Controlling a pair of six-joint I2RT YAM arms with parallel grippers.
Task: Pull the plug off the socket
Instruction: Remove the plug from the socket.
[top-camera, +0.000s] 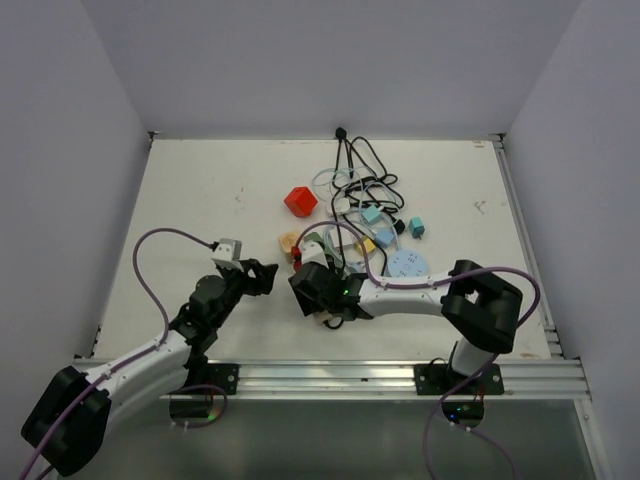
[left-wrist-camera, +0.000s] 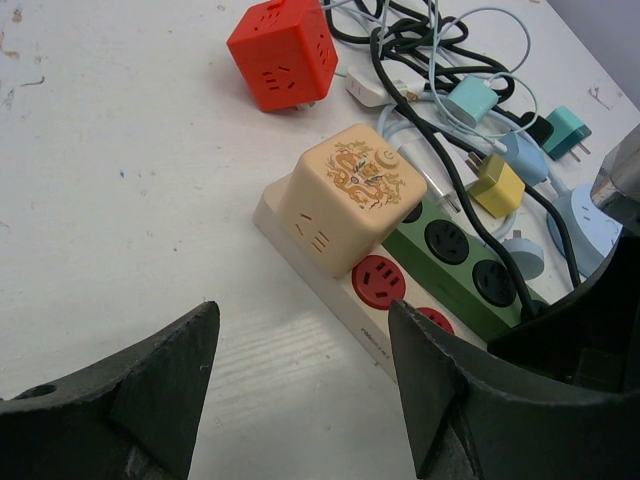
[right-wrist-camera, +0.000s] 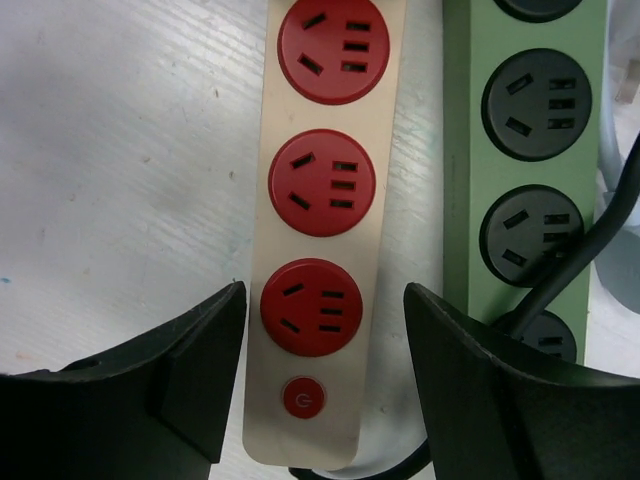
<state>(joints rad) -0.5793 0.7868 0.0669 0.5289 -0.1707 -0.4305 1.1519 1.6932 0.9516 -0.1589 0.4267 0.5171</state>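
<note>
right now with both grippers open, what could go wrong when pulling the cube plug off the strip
The right gripper straddles the cream power strip with red sockets unclamped, so the strip may lift with the cream gold-patterned cube plug. One finger sits beside the green power strip and black cable; closing could pinch the cable.

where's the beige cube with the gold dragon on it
In the left wrist view, centre: the beige cube sits on the far end of the cream power strip, beside the green power strip, with the red cube farther back.
</note>
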